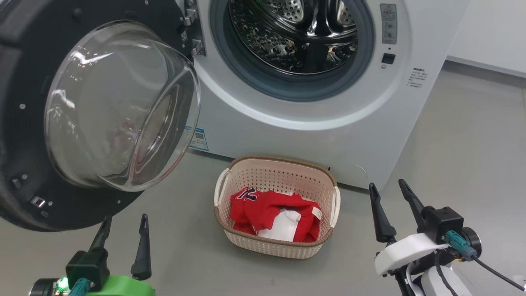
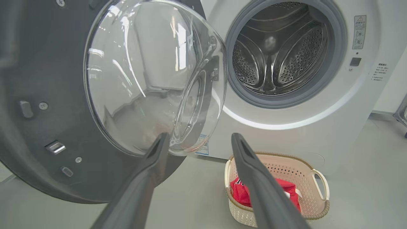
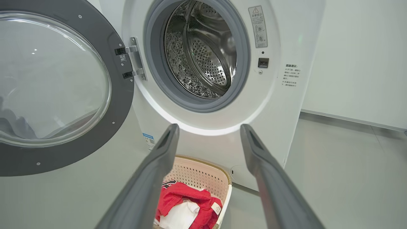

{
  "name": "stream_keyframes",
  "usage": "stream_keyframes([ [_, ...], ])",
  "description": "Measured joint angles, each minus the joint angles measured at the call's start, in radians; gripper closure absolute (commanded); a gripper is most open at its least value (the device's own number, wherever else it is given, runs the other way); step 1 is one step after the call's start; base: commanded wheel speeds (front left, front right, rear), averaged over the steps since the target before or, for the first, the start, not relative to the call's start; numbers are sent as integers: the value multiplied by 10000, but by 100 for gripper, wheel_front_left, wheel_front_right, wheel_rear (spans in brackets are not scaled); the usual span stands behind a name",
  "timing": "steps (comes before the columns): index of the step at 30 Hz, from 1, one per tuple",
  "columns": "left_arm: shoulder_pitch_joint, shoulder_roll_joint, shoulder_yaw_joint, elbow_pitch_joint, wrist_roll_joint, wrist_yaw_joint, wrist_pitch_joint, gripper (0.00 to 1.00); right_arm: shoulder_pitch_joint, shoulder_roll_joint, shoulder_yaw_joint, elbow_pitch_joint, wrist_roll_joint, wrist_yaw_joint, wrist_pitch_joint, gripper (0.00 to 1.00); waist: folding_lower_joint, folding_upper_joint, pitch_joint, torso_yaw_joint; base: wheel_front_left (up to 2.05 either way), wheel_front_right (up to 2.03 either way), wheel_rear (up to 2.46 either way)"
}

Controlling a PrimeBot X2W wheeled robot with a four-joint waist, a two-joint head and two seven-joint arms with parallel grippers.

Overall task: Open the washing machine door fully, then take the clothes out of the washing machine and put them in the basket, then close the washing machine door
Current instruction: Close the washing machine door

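1 basket [image 1: 279,179] w/ red clothes [image 1: 263,207]

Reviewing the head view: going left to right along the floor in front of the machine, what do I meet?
left gripper, fingers apart → basket holding the red clothes → right gripper, fingers apart.
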Motion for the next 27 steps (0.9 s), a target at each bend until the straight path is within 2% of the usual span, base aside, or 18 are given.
stream_keyframes([
  [8, 16, 6, 144, -29, 0, 4, 4, 0, 26, 4, 249, 25, 92, 6, 0, 0, 0, 0, -201, 486, 0, 0, 0],
  [24, 265, 19, 244, -119, -2, 31, 13, 0, 26, 15, 418, 86, 205, 0, 0, 0, 0, 0, -272, 626, 0, 0, 0],
  [25, 265, 21, 242, -132, -2, 31, 13, 4, 26, 15, 424, 86, 205, 0, 0, 0, 0, 0, -272, 630, 0, 0, 0],
  [26, 265, 21, 242, -148, -15, 31, 15, 25, 26, 15, 431, 86, 205, 0, 0, 0, 0, 0, -272, 634, 0, 0, 0],
  [27, 265, 21, 242, -167, -23, 31, 15, 51, 26, 15, 437, 86, 207, 0, 0, 0, 0, 0, -273, 636, 0, 0, 0],
])
